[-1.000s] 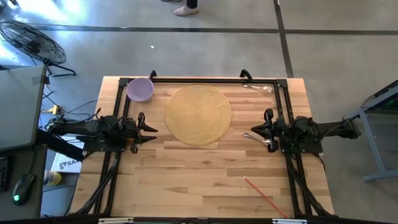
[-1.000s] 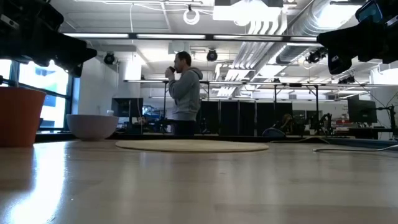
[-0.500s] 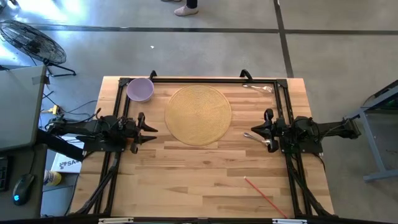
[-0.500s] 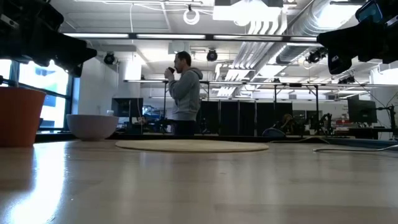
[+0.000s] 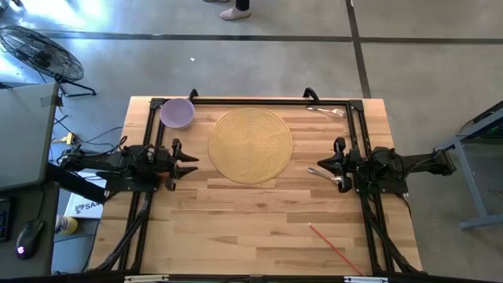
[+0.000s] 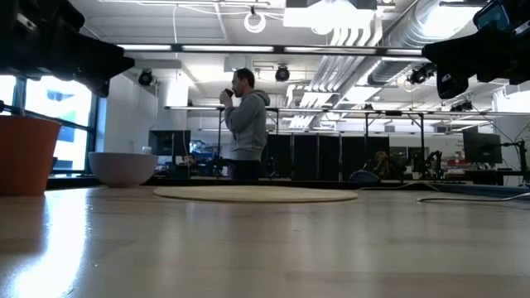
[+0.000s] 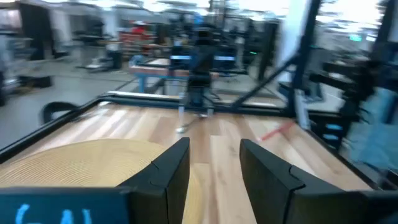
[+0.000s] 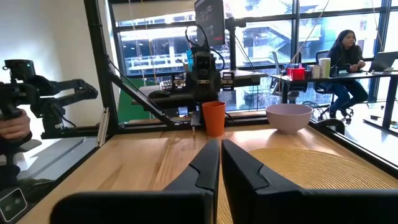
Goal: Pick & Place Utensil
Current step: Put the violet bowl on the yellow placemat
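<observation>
I view the wooden worktop [image 5: 259,212] from above. My left hand [image 5: 189,163] is starting to move at the left edge with fingers spread; my right hand [image 5: 324,167] waits at the right edge with fingers pressed together. A metal utensil [image 5: 330,177] lies just beside the right hand; a second utensil [image 5: 327,112] lies at the far right corner. A round woven mat [image 5: 250,145] lies between the arms, a lilac bowl [image 5: 178,113] at far left, a red stick [image 5: 333,249] near right. I can read only part of the writing on a white box off the table at lower left: "SA".
</observation>
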You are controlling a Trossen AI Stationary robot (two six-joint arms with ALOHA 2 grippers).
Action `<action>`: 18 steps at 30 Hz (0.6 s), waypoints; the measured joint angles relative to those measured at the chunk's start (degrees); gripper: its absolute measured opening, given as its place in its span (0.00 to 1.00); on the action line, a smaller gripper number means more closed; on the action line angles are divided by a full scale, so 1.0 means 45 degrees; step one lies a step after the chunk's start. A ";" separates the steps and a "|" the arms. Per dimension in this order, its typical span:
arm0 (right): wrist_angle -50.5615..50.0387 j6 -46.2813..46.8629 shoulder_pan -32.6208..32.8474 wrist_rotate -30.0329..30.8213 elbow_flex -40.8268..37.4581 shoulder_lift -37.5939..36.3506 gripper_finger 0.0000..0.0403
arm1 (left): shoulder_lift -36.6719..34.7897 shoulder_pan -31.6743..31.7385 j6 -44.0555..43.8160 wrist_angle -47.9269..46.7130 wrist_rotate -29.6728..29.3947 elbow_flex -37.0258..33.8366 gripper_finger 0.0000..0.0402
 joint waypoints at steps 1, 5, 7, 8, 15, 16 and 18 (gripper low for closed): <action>0.0000 0.0000 0.0004 0.0000 0.0000 0.0004 0.03 | 0.0004 0.0000 -0.0009 -0.0005 -0.0226 0.0000 0.34; 0.0000 0.0000 0.0001 -0.0001 0.0000 0.0002 0.03 | 0.0088 0.0005 0.0003 0.0048 -0.1333 0.0000 0.34; 0.0000 0.0000 0.0003 -0.0002 0.0001 0.0002 0.03 | 0.0259 0.0005 0.0006 0.0247 -0.1927 0.0000 0.34; 0.0000 0.0000 0.0005 0.0000 0.0000 0.0004 0.03 | 0.0388 0.0005 0.0037 0.0491 -0.2204 0.0000 0.34; 0.0000 0.0000 0.0005 0.0000 0.0000 0.0004 0.03 | 0.1847 0.0010 0.0227 -0.0806 -0.3606 0.1442 0.34; 0.0000 0.0000 0.0000 -0.0005 0.0005 0.0000 0.03 | 0.2112 0.0010 0.0142 -0.1171 -0.3659 0.1724 0.34; 0.0000 0.0000 0.0000 0.0000 0.0000 0.0003 0.03 | 0.2651 0.0010 -0.0119 -0.1899 -0.3923 0.2312 0.34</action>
